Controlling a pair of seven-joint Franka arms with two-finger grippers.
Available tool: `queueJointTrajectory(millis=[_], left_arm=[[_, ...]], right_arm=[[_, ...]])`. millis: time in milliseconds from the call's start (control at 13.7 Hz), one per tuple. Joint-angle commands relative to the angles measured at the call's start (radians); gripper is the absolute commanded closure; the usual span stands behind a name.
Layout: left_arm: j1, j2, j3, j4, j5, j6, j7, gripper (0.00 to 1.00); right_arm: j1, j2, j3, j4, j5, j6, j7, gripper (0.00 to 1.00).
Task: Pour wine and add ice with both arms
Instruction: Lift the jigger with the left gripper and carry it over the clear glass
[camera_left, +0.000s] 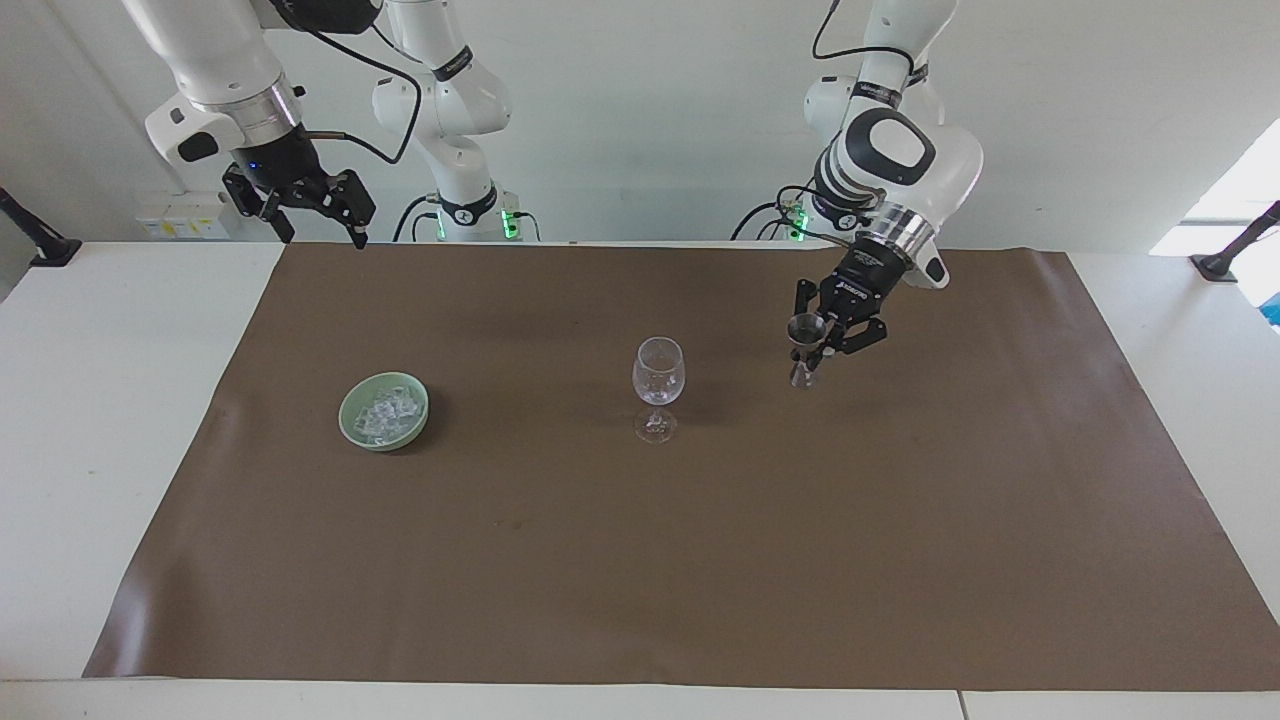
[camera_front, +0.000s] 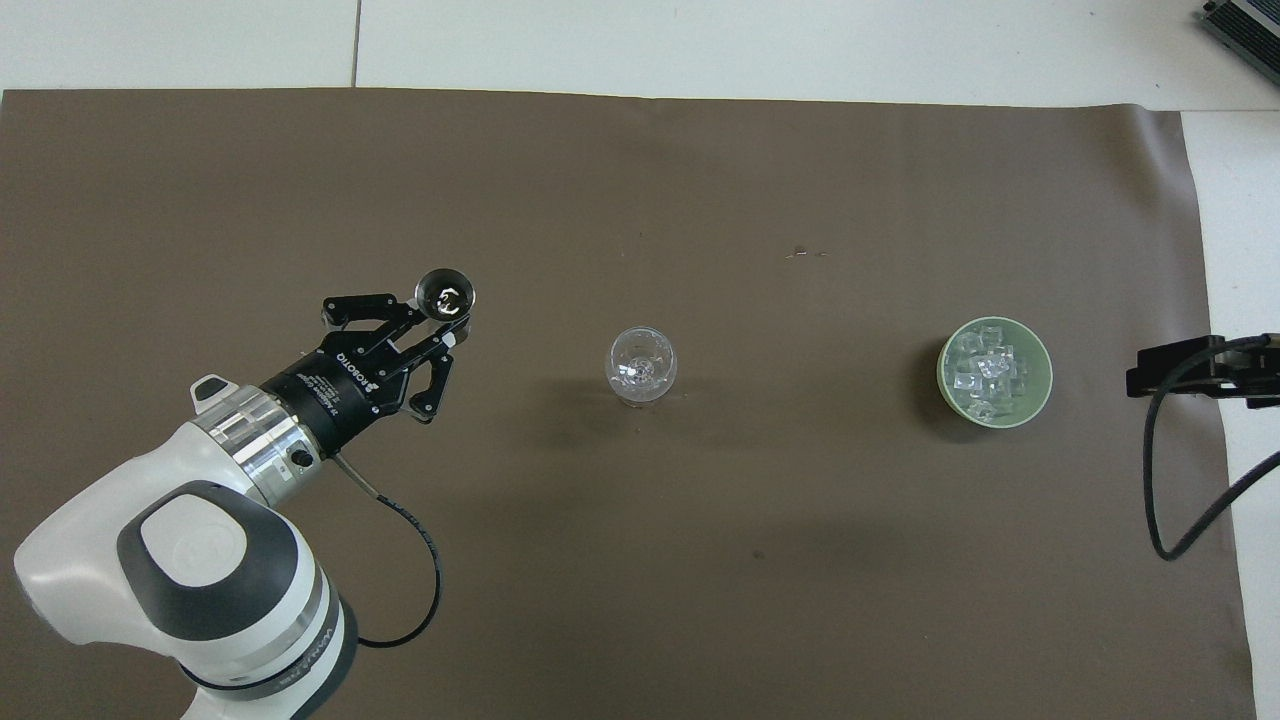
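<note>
Ice (camera_left: 384, 412) well apart from pincers.

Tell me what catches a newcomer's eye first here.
The left gripper hangs over the brown mat, shut on a metal jigger, beside the empty wine glass at centre. A green bowl of ice sits toward the right arm's end, where the right gripper waits, open.
</note>
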Motion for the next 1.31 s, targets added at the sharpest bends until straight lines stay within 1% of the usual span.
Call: queueJointTrajectory(millis=[0, 73, 364, 510, 728, 801, 1019, 1238], left_arm=[[-0.074, 0.011, 0.005, 0.044, -0.018, 0.095, 0.007, 1.00], [-0.083, 0.013, -0.003, 0.052, -0.009, 0.135, 0.011, 1.00], [-0.097, 0.030, -0.064, 0.084, -0.004, 0.215, 0.114, 1.00], [-0.098, 0.050, -0.098, 0.113, -0.001, 0.267, 0.186, 1.00], [-0.105, 0.083, -0.132, 0.162, 0.002, 0.336, 0.234, 1.00], [-0.105, 0.097, -0.153, 0.185, 0.001, 0.362, 0.276, 1.00], [-0.105, 0.128, -0.173, 0.225, 0.001, 0.436, 0.381, 1.00], [-0.105, 0.140, -0.204, 0.236, 0.001, 0.494, 0.491, 1.00]], right_arm=[[-0.008, -0.018, 0.004, -0.018, 0.022, 0.002, -0.011, 0.00], [-0.008, -0.018, 0.004, -0.018, 0.022, 0.002, -0.011, 0.00], [-0.008, -0.018, 0.004, -0.018, 0.022, 0.002, -0.011, 0.00], [-0.008, -0.018, 0.005, -0.018, 0.020, 0.002, -0.011, 0.00], [-0.008, -0.018, 0.005, -0.018, 0.020, 0.002, -0.011, 0.00], [-0.008, -0.018, 0.004, -0.018, 0.022, 0.002, -0.011, 0.00], [-0.008, -0.018, 0.004, -0.018, 0.022, 0.002, -0.011, 0.00], [-0.008, -0.018, 0.005, -0.018, 0.022, 0.002, -0.011, 0.00]])
